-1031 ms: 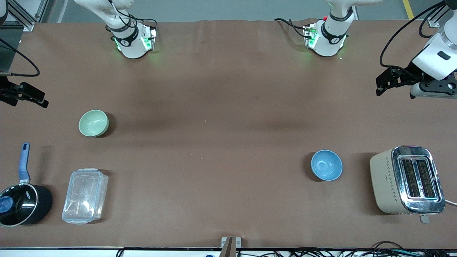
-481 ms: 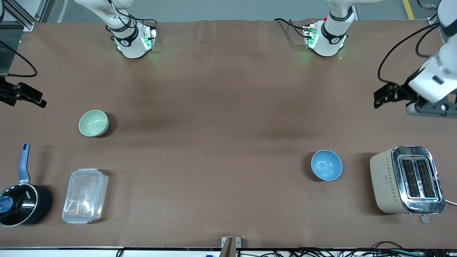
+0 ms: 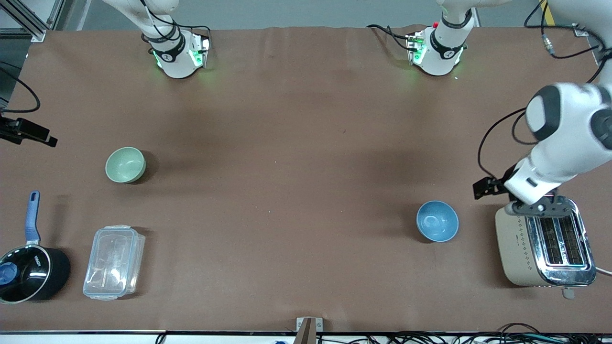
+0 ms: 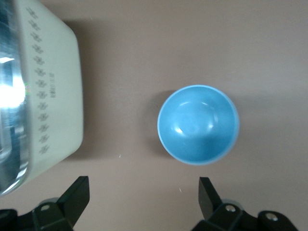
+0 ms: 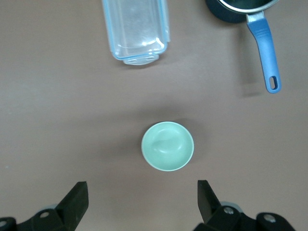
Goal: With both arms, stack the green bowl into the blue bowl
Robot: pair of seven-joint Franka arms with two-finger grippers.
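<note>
The left tool [image 4: 139, 199], fingers apart, has swung over the table beside the blue bowl [image 3: 437, 220].

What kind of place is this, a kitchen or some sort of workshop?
Most likely a robot test lab staged with kitchenware. Two white arms are bolted to a table under a brown cover, cables trail along its edge, and a toaster, a saucepan and two bowls sit spaced apart.
</note>
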